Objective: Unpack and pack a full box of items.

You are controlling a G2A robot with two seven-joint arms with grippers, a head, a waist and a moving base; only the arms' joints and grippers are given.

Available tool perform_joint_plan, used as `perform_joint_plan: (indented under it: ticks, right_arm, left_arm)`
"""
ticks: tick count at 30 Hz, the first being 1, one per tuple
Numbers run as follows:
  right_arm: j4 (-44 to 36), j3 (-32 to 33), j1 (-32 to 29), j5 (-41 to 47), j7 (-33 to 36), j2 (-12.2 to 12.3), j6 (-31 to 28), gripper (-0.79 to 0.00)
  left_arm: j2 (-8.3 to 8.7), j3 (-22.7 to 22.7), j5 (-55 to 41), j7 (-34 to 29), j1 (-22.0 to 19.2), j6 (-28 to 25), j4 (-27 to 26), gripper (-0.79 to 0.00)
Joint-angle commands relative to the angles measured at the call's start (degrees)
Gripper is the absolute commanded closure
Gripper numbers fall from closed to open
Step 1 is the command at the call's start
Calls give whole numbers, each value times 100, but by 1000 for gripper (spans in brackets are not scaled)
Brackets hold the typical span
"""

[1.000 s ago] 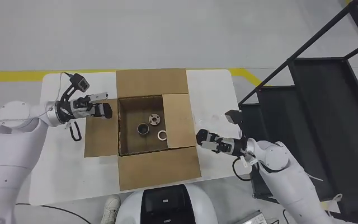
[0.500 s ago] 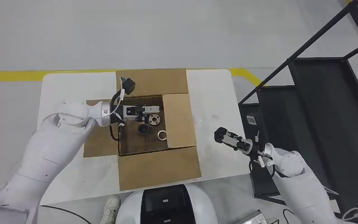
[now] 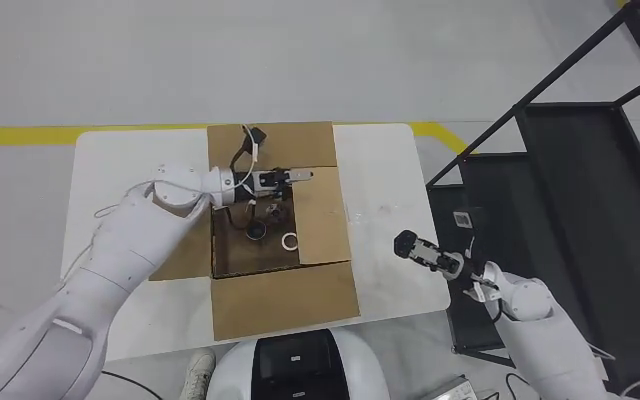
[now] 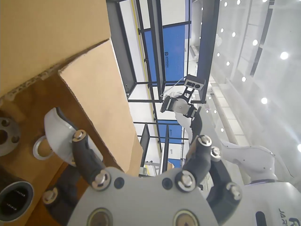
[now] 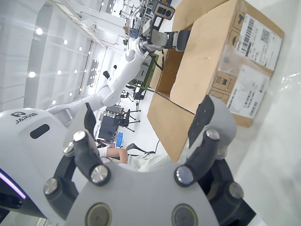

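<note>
— So, where is the left gripper (image 3: 296, 177)?
— Over the far right corner of the open box (image 3: 270, 148), jaws wide; the raised side flap (image 4: 98, 90) stands between them, and the other finger hangs outside the box
— And the items?
— On the box floor, on the inner finger (image 4: 55, 128) side: a ring (image 4: 40, 148) just beside that fingertip, a metal disc (image 4: 5, 137) a little farther out, a dark cup (image 4: 14, 198) back near the wrist
— The right gripper (image 5: 148, 109)?
— Jaws wide too, holding nothing, above the table (image 3: 385, 170); the box sits well ahead of them, its labelled side facing them
</note>
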Motion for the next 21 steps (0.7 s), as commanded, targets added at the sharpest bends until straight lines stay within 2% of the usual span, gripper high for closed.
perform_joint_plan:
  ticks: [1,5,9,14,18,21]
  right_arm:
    - [0,28,-14,57,52,7,-5,-785]
    - [4,29,-4,251,241,19,27,-785]
    - [28,-52,72,707,689,32,22,-785]
    - [112,-80,140,1076,946,62,179,-785]
    - [-26,-208,196,1646,1041,72,273,-785]
    - [-13,-205,203,1707,1068,78,300,-785]
  left_arm:
    - [-116,80,-106,-7,-62,-50,186,-785]
    - [-315,90,-573,-251,-159,-360,432,-785]
    - [-422,-44,-1272,-877,-166,-616,434,-785]
    - [-532,-88,-1685,-1475,-193,-563,203,-785]
    - [-668,25,-1691,-1567,-213,-516,35,-785]
    - [-788,122,-1769,-1643,-235,-412,45,-785]
